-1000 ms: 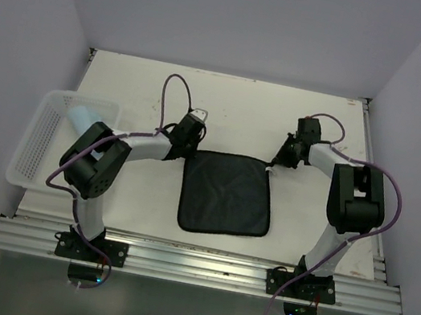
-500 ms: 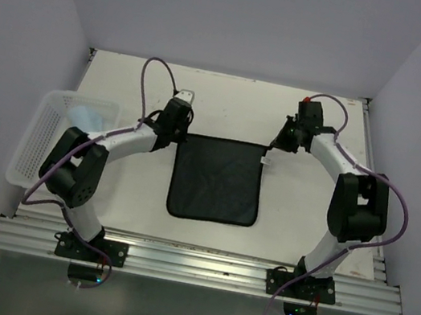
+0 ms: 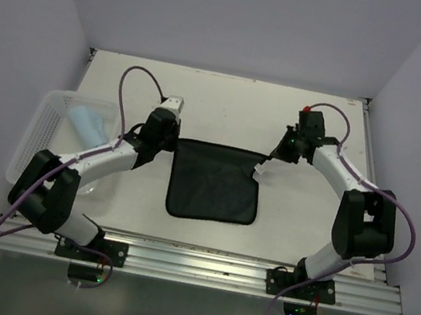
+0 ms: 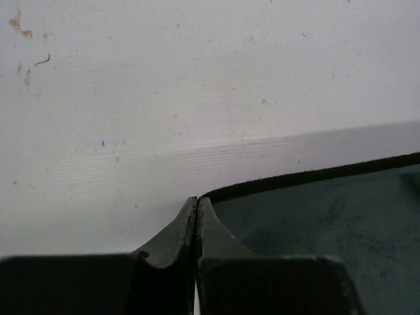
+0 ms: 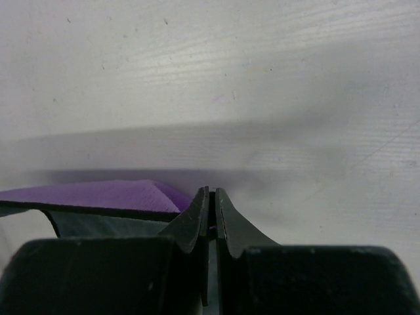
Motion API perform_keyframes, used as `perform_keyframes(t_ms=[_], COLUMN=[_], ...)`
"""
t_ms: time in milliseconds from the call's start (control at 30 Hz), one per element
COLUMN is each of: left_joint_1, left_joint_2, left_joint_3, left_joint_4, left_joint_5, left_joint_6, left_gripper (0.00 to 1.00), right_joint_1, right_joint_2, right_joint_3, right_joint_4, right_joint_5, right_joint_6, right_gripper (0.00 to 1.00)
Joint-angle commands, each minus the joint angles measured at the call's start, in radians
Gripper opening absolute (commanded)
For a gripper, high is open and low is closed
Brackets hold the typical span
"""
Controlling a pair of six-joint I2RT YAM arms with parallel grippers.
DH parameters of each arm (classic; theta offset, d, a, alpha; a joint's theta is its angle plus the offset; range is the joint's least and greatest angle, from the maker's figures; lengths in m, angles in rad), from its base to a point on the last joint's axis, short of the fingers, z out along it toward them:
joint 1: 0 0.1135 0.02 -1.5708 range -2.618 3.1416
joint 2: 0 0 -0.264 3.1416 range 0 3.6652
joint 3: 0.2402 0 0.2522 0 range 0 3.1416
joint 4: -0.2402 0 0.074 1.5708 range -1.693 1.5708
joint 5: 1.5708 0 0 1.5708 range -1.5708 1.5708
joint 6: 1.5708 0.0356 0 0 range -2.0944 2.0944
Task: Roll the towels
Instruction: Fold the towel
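Your dark grey towel (image 3: 213, 187) lies mostly flat in the middle of the table (image 3: 236, 105), its far edge drawn straight between the two arms and a small white tag (image 3: 259, 171) at its right edge. Your left gripper (image 4: 197, 200) is clamped on the far left corner and your right gripper (image 5: 211, 191) on the far right corner, where the cloth lifts enough to show its purple underside. The light blue towel (image 3: 86, 121) sits in the white basket (image 3: 32, 151) at the table's left edge.
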Motion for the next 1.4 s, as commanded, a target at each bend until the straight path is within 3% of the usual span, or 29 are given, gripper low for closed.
perform_keyframes(t_ms=[0, 300, 733, 1000, 1367], left_joint_1=[0.007, -0.003, -0.01, -0.026, -0.039], left_joint_2=[-0.077, -0.16, -0.215, -0.275, -0.321], left_joint_3=[-0.048, -0.134, -0.095, -0.184, -0.267], left_joint_4=[0.087, 0.142, 0.119, 0.183, 0.269], left_joint_5=[0.005, 0.022, 0.036, 0.03, 0.088], left_joint_6=[0.023, 0.045, 0.069, 0.058, 0.077], left_gripper=[0.0, 0.0, 0.0, 0.0, 0.0], right_joint_1=[0.002, 0.026, 0.034, 0.039, 0.048], right_joint_2=[-0.073, -0.119, -0.126, -0.175, -0.306], right_joint_3=[-0.022, -0.025, 0.09, 0.031, -0.078], right_joint_4=[-0.025, -0.062, -0.132, -0.056, -0.039], right_joint_5=[0.003, 0.058, 0.089, 0.011, 0.023], right_joint_6=[-0.027, -0.068, -0.134, -0.154, -0.215], right_gripper=[0.0, 0.0, 0.0, 0.0, 0.0])
